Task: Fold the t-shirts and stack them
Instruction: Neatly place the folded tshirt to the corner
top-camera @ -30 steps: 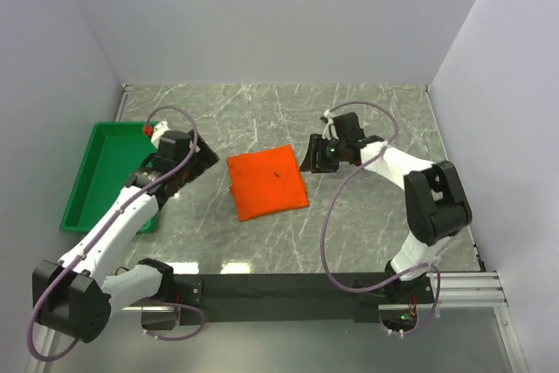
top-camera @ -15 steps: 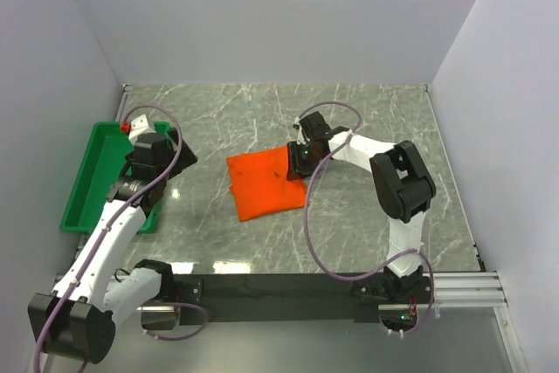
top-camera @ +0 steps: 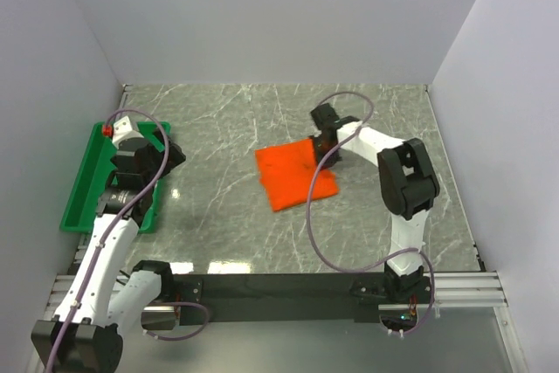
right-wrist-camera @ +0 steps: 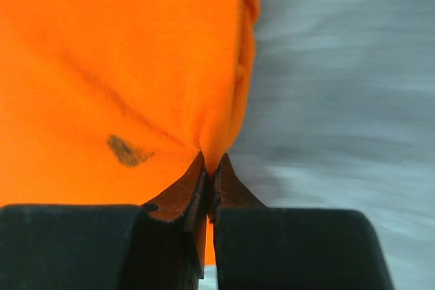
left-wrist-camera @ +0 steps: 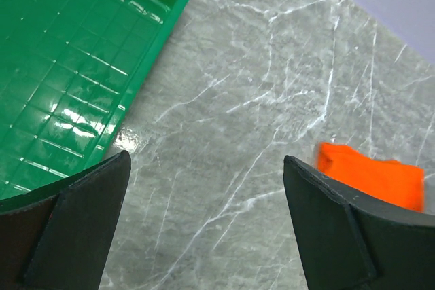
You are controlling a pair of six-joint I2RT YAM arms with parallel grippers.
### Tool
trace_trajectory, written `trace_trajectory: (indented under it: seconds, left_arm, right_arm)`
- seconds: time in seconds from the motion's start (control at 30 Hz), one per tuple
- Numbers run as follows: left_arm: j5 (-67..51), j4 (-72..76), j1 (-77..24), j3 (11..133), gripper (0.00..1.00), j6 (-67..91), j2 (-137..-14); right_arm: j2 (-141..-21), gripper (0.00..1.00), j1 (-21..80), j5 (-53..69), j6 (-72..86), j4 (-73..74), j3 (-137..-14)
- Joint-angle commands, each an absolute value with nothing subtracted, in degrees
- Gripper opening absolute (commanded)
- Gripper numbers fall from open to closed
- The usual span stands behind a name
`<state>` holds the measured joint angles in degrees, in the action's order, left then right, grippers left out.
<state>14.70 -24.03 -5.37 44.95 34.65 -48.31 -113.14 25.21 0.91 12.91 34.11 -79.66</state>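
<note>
On the table (top-camera: 218,128), right claw (right-wrist-camera: 211,168) clamped on edge of orange t-shirt (top-camera: 295,179), left claw (left-wrist-camera: 207,164) wide apart, empty

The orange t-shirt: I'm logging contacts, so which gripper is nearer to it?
Right. The right gripper is shut on the t-shirt at its right edge. The left gripper hangs open at the edge of the green tray, well apart from it.
</note>
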Motion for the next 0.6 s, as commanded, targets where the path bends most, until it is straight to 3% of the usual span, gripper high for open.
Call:
trace_trajectory:
  seconds: [0.0, 0.2, 0.57]
  left_arm:
    - [11.17, -21.62, -3.43, 44.47, 0.99, 33.57, -46.85]
    - [8.62, -21.09, -0.89, 44.12, 0.99, 34.19, -46.93]
    - [6.59, -20.74, 2.11, 43.59, 0.99, 34.54, -48.87]
  right_arm:
    - [-109.43, 0.00, 17.78, -17.11, 7.57, 40.51, -82.96]
    - [-110.65, 0.00, 12.31, -39.06, -4.54, 35.01, -83.94]
    - [-117.41, 0.00, 0.63, -45.62, -11.60, 24.61, -86.22]
